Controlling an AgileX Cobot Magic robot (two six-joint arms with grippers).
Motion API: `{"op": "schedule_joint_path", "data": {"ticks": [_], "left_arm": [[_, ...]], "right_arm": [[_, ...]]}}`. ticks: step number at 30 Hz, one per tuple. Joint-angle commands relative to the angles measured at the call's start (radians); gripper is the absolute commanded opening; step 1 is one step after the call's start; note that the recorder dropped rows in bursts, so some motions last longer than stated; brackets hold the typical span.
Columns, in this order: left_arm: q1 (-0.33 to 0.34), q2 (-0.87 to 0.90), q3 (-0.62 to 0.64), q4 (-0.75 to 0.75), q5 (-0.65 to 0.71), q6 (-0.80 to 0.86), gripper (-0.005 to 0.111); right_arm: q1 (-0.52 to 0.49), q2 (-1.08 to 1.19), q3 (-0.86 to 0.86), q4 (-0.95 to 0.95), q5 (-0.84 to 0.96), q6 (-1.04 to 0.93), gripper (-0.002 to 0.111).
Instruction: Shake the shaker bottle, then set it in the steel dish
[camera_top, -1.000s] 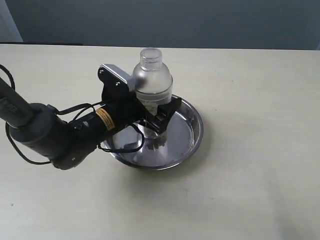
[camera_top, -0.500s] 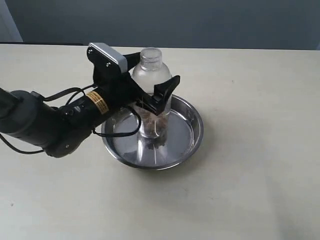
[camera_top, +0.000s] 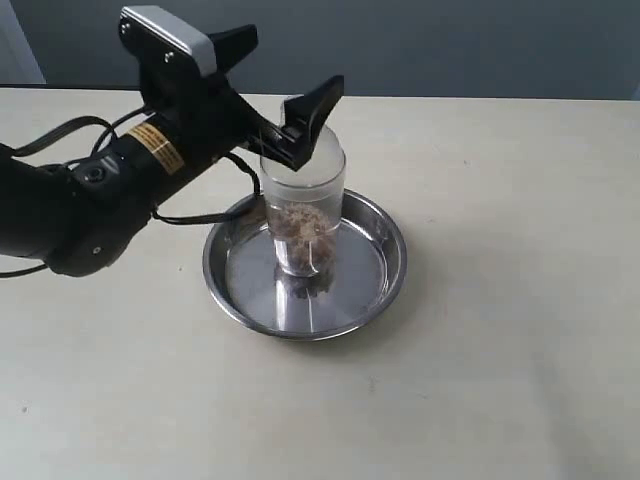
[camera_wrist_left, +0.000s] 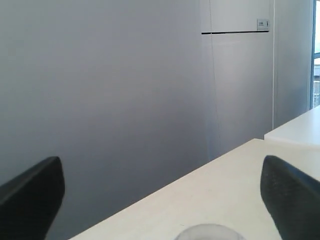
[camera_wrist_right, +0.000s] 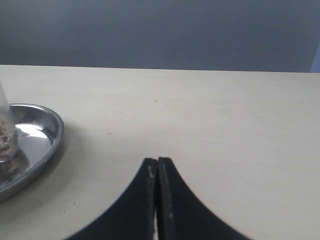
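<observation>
The shaker bottle (camera_top: 305, 215) stands upright inside the steel dish (camera_top: 385, 285), with brown granules in its lower half. My left gripper (camera_top: 295, 62) is open and raised above the bottle's shoulder, apart from it; one finger partly hides the cap. In the left wrist view the left gripper (camera_wrist_left: 161, 165) shows two fingers spread wide, and only the top of the bottle's cap (camera_wrist_left: 207, 233) peeks in. My right gripper (camera_wrist_right: 157, 162) is shut on nothing, well above the table, to the side of the dish (camera_wrist_right: 47, 132). An edge of the bottle (camera_wrist_right: 4, 132) shows there.
The beige table (camera_top: 500, 330) stretches around the dish, with bare surface to the right and in front. A dark wall runs behind the table's far edge. The left arm's black body and cables (camera_top: 80, 200) hang over the table left of the dish.
The left gripper was already open around the bottle, which still stands in the dish. The gripper then rose up and back to the left.
</observation>
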Motion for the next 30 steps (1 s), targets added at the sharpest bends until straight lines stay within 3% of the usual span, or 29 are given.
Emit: {"op": "schedule_joint_path", "data": {"ticks": [1,7,11,12,19,25,30], "left_arm": [[0.006,-0.106,-0.002,-0.015,0.108,0.035,0.083],[0.017,-0.273,-0.002,-0.016,0.337,0.043,0.039],[0.02,-0.359,-0.002,-0.086,0.494,0.043,0.004],[0.02,-0.375,-0.002,-0.112,0.514,0.047,0.0],[0.02,-0.449,-0.002,-0.346,0.602,0.049,0.0],[0.039,-0.484,-0.002,-0.363,0.668,0.06,0.0],[0.05,-0.502,-0.002,-0.365,0.688,0.214,0.0]], "right_arm": [[0.004,-0.004,0.001,-0.001,-0.012,0.0,-0.001],[0.004,-0.004,0.001,-0.001,-0.012,0.0,-0.001],[0.004,-0.004,0.001,-0.001,-0.012,0.0,-0.001],[0.004,-0.004,0.001,-0.001,-0.012,0.0,-0.001],[0.004,-0.004,0.001,-0.001,-0.012,0.0,-0.001],[0.004,-0.004,0.001,-0.001,-0.012,0.0,-0.001],[0.004,-0.004,0.001,-0.001,-0.012,0.0,-0.001]]}}
